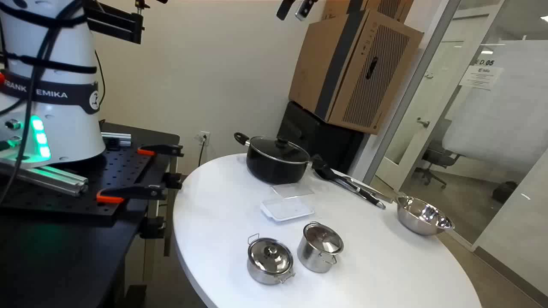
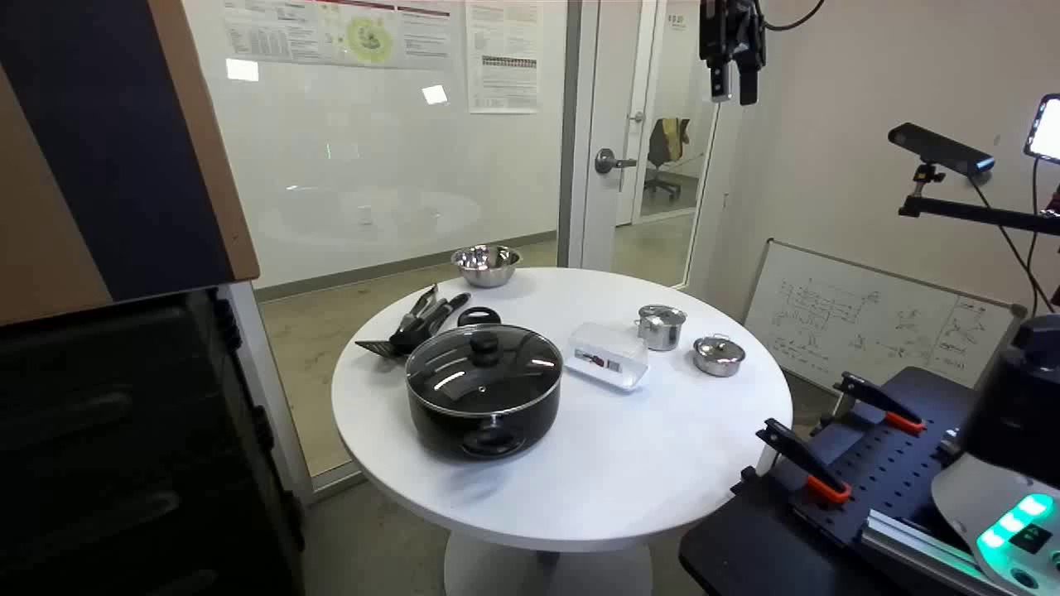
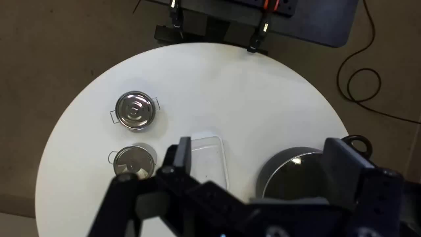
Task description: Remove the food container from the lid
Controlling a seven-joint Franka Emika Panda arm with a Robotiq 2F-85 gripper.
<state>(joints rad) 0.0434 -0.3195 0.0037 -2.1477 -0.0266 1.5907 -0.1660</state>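
The clear food container stands on the white table, with a dark label on its wall, and its faint outline also shows in an exterior view. The whitish lid lies flat at its base and seems to be under it. In the wrist view the food container is partly hidden by my left-hand finger, and container and lid are hard to tell apart there. My gripper is open and empty, with its fingers wide apart. It hangs high above the table in both exterior views.
A large black pot with a glass lid stands beside the food container. Two small lidded steel pots stand on its other side. Black utensils and a steel bowl lie near the table's edge.
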